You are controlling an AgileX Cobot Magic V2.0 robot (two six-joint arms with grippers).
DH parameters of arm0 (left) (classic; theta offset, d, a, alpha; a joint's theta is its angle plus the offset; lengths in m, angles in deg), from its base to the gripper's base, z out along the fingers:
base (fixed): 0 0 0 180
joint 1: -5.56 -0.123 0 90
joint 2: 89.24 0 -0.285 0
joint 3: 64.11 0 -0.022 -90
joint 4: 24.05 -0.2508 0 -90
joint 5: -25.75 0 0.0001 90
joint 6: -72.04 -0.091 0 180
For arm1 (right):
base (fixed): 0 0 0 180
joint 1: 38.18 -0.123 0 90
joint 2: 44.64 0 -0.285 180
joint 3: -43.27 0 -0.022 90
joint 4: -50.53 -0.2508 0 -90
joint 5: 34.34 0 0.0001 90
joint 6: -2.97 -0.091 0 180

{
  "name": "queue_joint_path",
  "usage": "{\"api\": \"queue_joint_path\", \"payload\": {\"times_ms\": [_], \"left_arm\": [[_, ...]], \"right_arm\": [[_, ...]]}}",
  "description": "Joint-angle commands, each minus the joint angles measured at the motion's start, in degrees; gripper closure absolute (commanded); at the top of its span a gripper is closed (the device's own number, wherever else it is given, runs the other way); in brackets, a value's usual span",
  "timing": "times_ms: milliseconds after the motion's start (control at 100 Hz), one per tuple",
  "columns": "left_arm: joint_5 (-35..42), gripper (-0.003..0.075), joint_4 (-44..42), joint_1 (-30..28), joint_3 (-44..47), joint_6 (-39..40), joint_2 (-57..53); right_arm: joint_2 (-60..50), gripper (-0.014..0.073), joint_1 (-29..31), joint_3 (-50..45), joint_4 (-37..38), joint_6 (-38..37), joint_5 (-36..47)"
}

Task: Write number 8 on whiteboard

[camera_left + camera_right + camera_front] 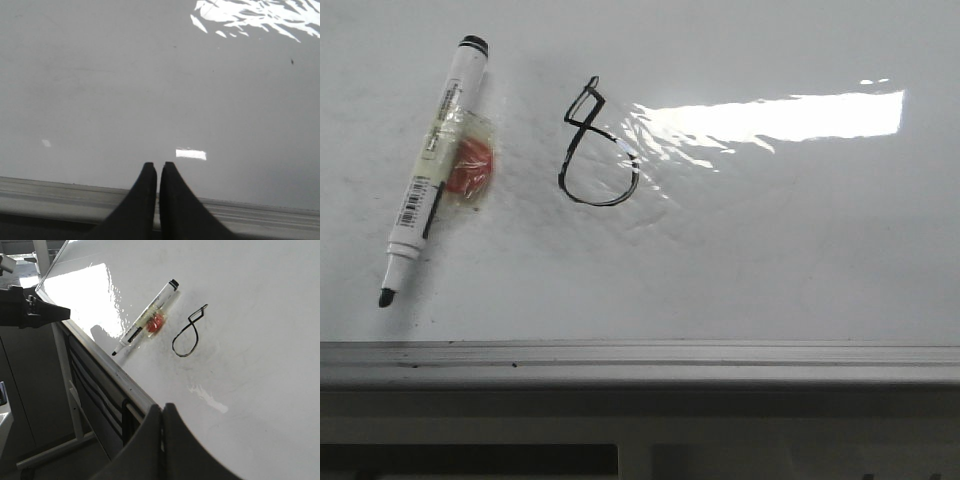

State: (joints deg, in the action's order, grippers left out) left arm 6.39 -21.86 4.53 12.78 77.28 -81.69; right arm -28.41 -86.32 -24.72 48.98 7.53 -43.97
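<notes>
On my front feed the number 8 sits drawn in thin black line on the whiteboard, left of centre and well up from the grey frame edge along the near side; its small angular upper loop leans above a rounder lower loop, and a bright glare patch spreads off to its right over wrinkled film. Just left of the figure lies the marker, uncapped, tip pointing toward the near-left corner, with a red round piece taped to its barrel. The front feed shows neither arm. The right wrist feed gives me the same figure and marker at a slant, plus the board's stand legs below the edge, which the front misses. The left wrist feed shows only bare smudged board and frame, no figure at all. The right gripper has its fingers pressed together on nothing, hanging off the board's near edge. The left gripper is likewise closed and empty, over the frame rail.
</notes>
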Motion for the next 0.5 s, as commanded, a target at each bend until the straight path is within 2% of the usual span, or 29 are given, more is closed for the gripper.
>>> {"api": "queue_joint_path", "payload": {"times_ms": [0, 30, 120, 210, 280, 390, 490], "left_arm": [[2.1, 0.0741, 0.7, 0.4, 2.2, 0.1, -1.6], [2.1, 0.0741, 0.7, 0.4, 2.2, 0.1, -1.6], [2.1, 0.0741, 0.7, 0.4, 2.2, 0.1, -1.6], [2.1, 0.0741, 0.7, 0.4, 2.2, 0.1, -1.6], [2.1, 0.0741, 0.7, 0.4, 2.2, 0.1, -1.6], [2.1, 0.0741, 0.7, 0.4, 2.2, 0.1, -1.6], [2.1, 0.0741, 0.7, 0.4, 2.2, 0.1, -1.6]], "right_arm": [[0.4, 0.0657, 0.3, 1.6, 0.5, 0.0, 4.6], [0.4, 0.0657, 0.3, 1.6, 0.9, 0.2, 4.6], [0.4, 0.0657, 0.6, 1.0, 8.1, 1.5, 4.9], [0.4, 0.0657, 2.7, -0.6, 9.8, 1.5, 7.5], [0.8, 0.0657, 6.3, -2.7, 9.8, 1.5, 13.3], [2.2, 0.0657, 15.6, -6.3, 9.8, 1.5, 23.9], [2.7, 0.0657, 24.0, -7.9, 9.8, 0.0, 28.5]]}}
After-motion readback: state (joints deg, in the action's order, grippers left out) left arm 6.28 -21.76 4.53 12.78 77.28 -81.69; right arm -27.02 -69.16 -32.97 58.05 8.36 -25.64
